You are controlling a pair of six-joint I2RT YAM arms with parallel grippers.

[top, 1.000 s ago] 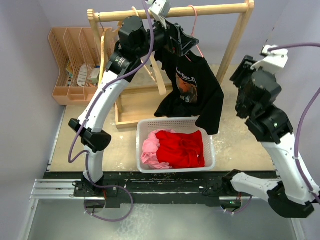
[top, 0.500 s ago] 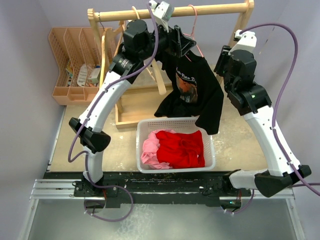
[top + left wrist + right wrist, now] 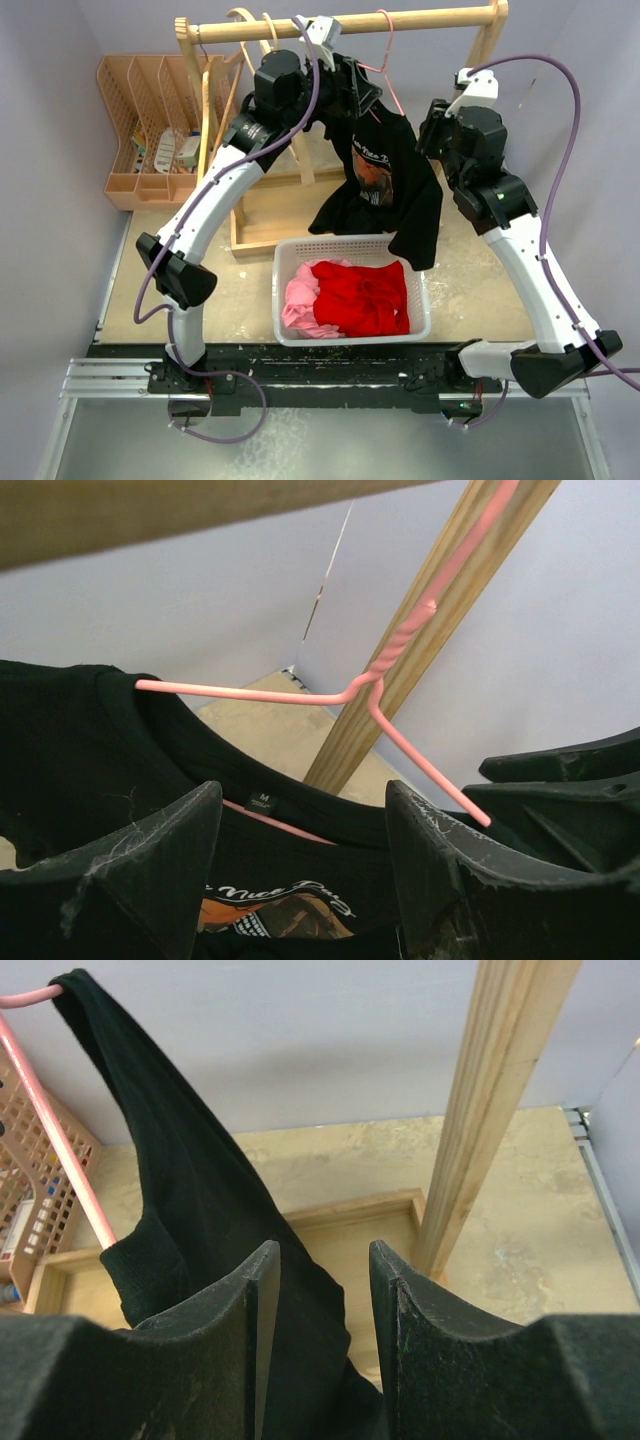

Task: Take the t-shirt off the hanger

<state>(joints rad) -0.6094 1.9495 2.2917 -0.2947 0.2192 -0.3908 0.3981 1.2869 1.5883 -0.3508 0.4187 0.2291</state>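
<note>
Top view: 2 arms reach up to 1 wooden rail (image 3: 420, 17). 1 black t-shirt (image 3: 385, 175) hangs from it on 1 pink hanger (image 3: 260, 693), above 1 white basket (image 3: 350, 243) holding 2 garments, 1 red (image 3: 360, 298) and 1 pink (image 3: 298, 300). 1 peach organizer (image 3: 140, 100) stands at the far left. Left wrist view: the left gripper (image 3: 300, 810) is at the collar, its 2 fingers spread wide and touching nothing. Right wrist view: the right gripper (image 3: 320, 1260) is beside the sleeve, its 2 fingers parted by a narrow gap, with black cloth seen behind them.
</note>
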